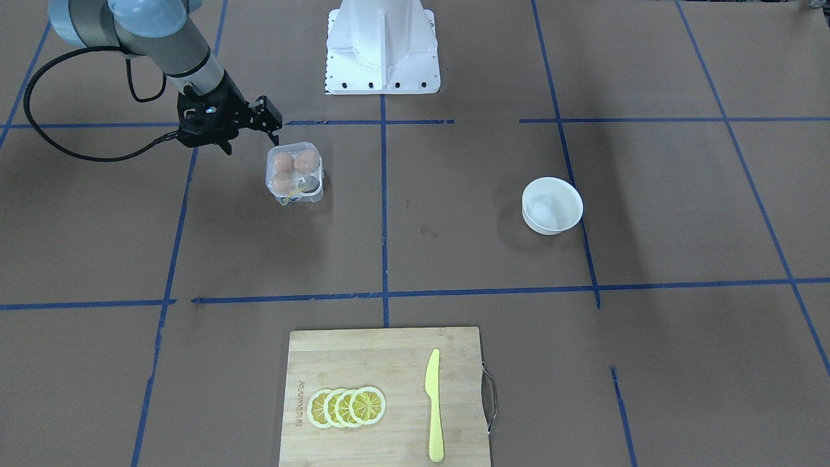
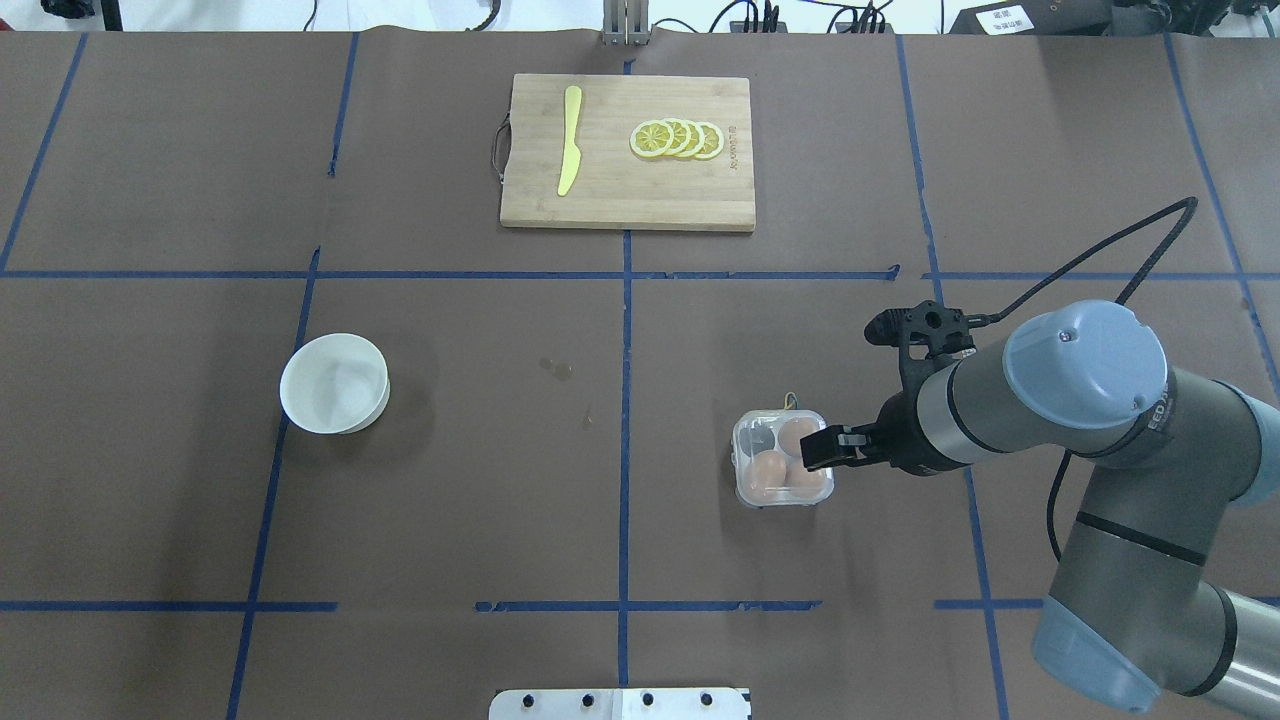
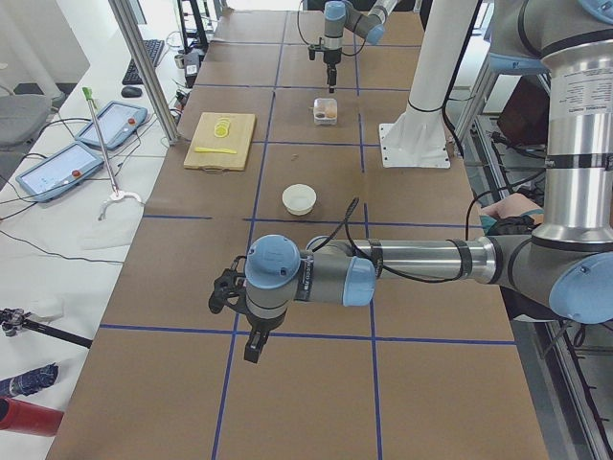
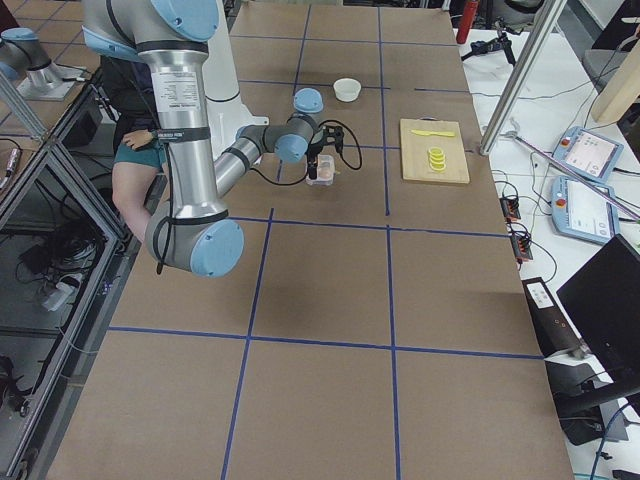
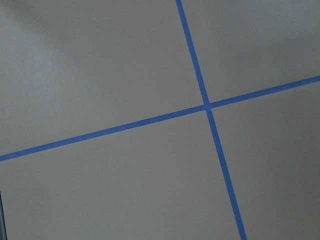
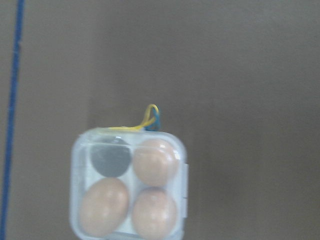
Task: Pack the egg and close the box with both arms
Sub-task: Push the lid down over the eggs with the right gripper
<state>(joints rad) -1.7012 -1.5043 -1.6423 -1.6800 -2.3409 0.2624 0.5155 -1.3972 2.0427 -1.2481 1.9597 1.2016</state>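
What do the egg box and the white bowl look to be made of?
The box: thin clear plastic, glossy; the eggs and one dark empty cell show through its lid. The bowl: smooth, opaque white with a soft sheen; ceramic or plastic, the look leaves it open.

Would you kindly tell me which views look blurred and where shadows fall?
Right wrist view: the egg box and eggs look soft, out of focus. Left wrist view: blue tape slightly soft. Front-facing view: sharp; the bowl throws a faint shadow toward the picture's left.

The eggs [image 6: 155, 161] are tan-brown, the box [image 6: 77, 150] clear, its string [image 6: 145, 120] yellow.
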